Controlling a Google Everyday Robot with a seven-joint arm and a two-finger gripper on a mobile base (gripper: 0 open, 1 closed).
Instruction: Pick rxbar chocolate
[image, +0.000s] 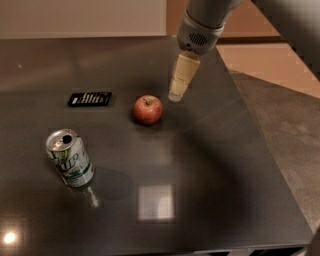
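soda can (70, 158) nearest, front-left of apple (148, 109), ignore both. rxbar chocolate (90, 98) lies flat on tabletop (210, 190) left of apple, well apart. guessing light, thin, slick wrapper, so pinch across short width from above. pincer (176, 94) hangs just behind-right of apple, tilted down-left off arm (200, 30). can't tell how open, seems to be carrying nothing.

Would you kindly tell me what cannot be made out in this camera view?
Camera view:
Rxbar chocolate: white lettering too small to read.
Gripper, right of the apple: its height above the table unclear; arm cut off by the top edge.
Soda can: back of label hidden by the can itself.
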